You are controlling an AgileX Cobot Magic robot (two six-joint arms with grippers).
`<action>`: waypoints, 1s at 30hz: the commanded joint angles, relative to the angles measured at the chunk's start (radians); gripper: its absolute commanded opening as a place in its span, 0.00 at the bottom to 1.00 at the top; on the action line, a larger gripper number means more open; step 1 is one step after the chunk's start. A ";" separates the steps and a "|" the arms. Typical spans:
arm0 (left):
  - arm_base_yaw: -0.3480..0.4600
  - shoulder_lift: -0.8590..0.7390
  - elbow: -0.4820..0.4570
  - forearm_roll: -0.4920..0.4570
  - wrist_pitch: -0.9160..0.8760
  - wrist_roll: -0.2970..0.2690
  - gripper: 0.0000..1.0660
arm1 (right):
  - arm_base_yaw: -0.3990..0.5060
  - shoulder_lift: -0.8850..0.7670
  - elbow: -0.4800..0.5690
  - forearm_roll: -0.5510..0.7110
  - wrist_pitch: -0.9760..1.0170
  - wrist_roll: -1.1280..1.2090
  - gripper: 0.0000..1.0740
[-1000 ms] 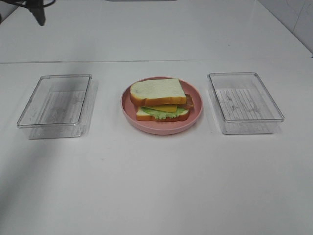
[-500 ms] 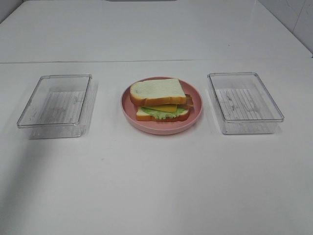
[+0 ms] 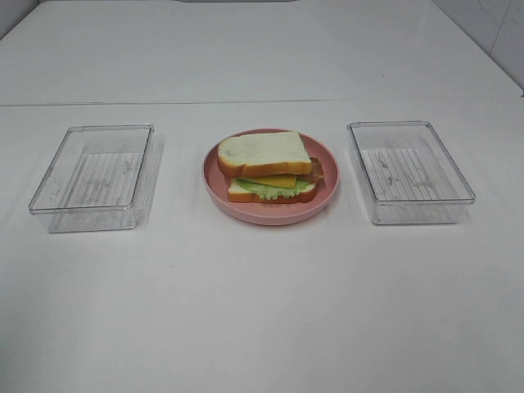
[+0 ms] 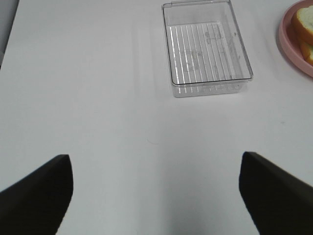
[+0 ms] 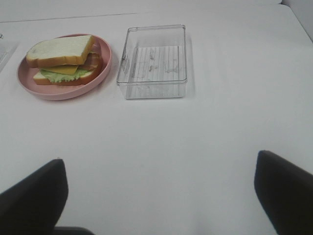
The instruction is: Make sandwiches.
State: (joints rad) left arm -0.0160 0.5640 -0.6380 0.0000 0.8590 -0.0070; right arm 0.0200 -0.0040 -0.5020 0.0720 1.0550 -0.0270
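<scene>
Sitting assembled on the plate (image 3: 214, 184) at mid-surface, the sandwich (image 3: 267, 166) lies between two trays, long axis left-right. Both grippers hang spread and empty on the near side: left gripper (image 4: 156, 188) near the left tray (image 4: 207, 47), right gripper (image 5: 159, 191) slightly nearer the sandwich.

The left wrist view's edge cuts off the pink plate (image 4: 293, 46) and most of the sandwich (image 4: 304, 22).
</scene>
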 commanded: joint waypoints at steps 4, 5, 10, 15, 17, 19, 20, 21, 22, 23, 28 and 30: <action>-0.004 -0.395 0.107 -0.011 0.195 -0.003 0.79 | -0.001 -0.024 0.002 0.013 -0.005 -0.013 0.91; -0.004 -0.395 0.107 -0.011 0.195 -0.003 0.79 | -0.001 -0.024 0.002 0.013 -0.005 -0.013 0.91; -0.004 -0.597 0.122 -0.039 0.203 -0.018 0.79 | -0.001 -0.024 0.002 0.013 -0.005 -0.013 0.91; -0.001 -0.588 0.134 -0.080 0.182 -0.019 0.79 | -0.001 -0.023 0.002 0.007 -0.005 -0.019 0.91; -0.001 -0.590 0.134 -0.078 0.182 -0.019 0.79 | -0.001 -0.024 0.002 0.002 -0.004 -0.025 0.91; -0.001 -0.590 0.137 -0.076 0.179 -0.030 0.79 | -0.001 -0.024 0.002 0.000 -0.004 -0.028 0.91; -0.001 -0.590 0.137 -0.076 0.179 -0.030 0.79 | -0.001 -0.024 0.002 0.000 -0.004 -0.028 0.91; -0.001 -0.590 0.140 -0.080 0.176 -0.027 0.79 | -0.001 -0.024 0.002 -0.001 -0.004 -0.032 0.91; -0.001 -0.590 0.140 -0.081 0.176 -0.024 0.79 | -0.001 -0.024 0.002 -0.001 -0.004 -0.032 0.91; -0.001 -0.590 0.140 -0.081 0.176 -0.024 0.79 | -0.001 -0.024 0.002 -0.001 -0.004 -0.032 0.91; -0.001 -0.590 0.140 -0.081 0.176 -0.024 0.79 | -0.001 -0.024 0.002 -0.002 -0.004 -0.032 0.91; -0.001 -0.589 0.140 -0.082 0.174 -0.024 0.79 | -0.001 -0.024 0.002 0.000 -0.004 -0.032 0.91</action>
State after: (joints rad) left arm -0.0160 -0.0050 -0.5050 -0.0700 1.0480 -0.0260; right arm 0.0200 -0.0040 -0.5020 0.0790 1.0550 -0.0450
